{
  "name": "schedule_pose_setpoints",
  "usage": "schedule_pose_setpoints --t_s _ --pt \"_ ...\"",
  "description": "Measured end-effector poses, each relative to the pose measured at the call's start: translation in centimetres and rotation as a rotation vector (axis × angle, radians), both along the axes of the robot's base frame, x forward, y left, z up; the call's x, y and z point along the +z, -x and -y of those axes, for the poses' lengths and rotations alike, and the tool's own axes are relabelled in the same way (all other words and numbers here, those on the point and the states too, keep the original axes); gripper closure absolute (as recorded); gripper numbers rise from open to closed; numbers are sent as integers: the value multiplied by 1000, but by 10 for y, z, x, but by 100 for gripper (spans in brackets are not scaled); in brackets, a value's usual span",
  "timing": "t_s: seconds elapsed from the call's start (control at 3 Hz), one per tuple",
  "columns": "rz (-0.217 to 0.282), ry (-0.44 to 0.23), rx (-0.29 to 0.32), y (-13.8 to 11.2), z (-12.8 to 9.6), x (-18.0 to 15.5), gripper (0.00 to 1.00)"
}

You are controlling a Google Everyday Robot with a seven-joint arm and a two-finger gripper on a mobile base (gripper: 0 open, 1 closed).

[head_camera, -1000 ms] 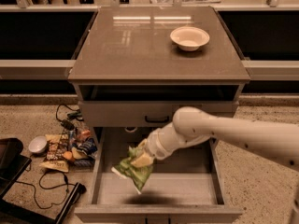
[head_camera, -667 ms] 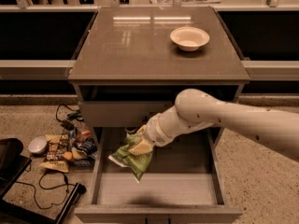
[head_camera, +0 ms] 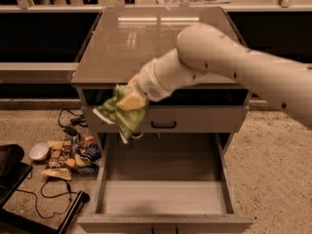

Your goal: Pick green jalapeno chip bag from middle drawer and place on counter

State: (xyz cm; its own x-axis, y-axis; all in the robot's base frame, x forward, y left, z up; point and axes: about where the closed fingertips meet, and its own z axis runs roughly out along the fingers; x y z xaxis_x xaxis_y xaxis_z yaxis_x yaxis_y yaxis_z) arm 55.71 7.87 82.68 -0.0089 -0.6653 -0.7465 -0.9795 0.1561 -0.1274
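Note:
The green jalapeno chip bag (head_camera: 121, 113) hangs crumpled in my gripper (head_camera: 130, 100), which is shut on its upper part. The bag is in the air in front of the cabinet's left side, level with the counter's front edge and above the open middle drawer (head_camera: 165, 199). The drawer is pulled out and its grey floor is bare. The counter (head_camera: 141, 38) is a glossy grey-brown top behind the bag. My white arm reaches in from the right and covers the counter's right half.
A shallower closed drawer front with a black handle (head_camera: 164, 125) sits above the open drawer. A heap of snack packets (head_camera: 73, 155), a white bowl (head_camera: 39, 151) and black cables lie on the floor at the left. A dark object (head_camera: 9, 172) stands at far left.
My gripper has lifted the bag up out of the drawer to counter height. My arm now hides the bowl on the counter.

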Motion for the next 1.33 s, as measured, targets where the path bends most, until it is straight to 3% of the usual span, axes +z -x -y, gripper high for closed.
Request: schedule_pose_setpoints --t_s 0.33,0.67,1.33 --pt "44 -18 -37 -20 -16 54 100" --pt "67 -55 -158 -54 -21 91 100" --pt "85 -60 -166 -61 -25 101 100"
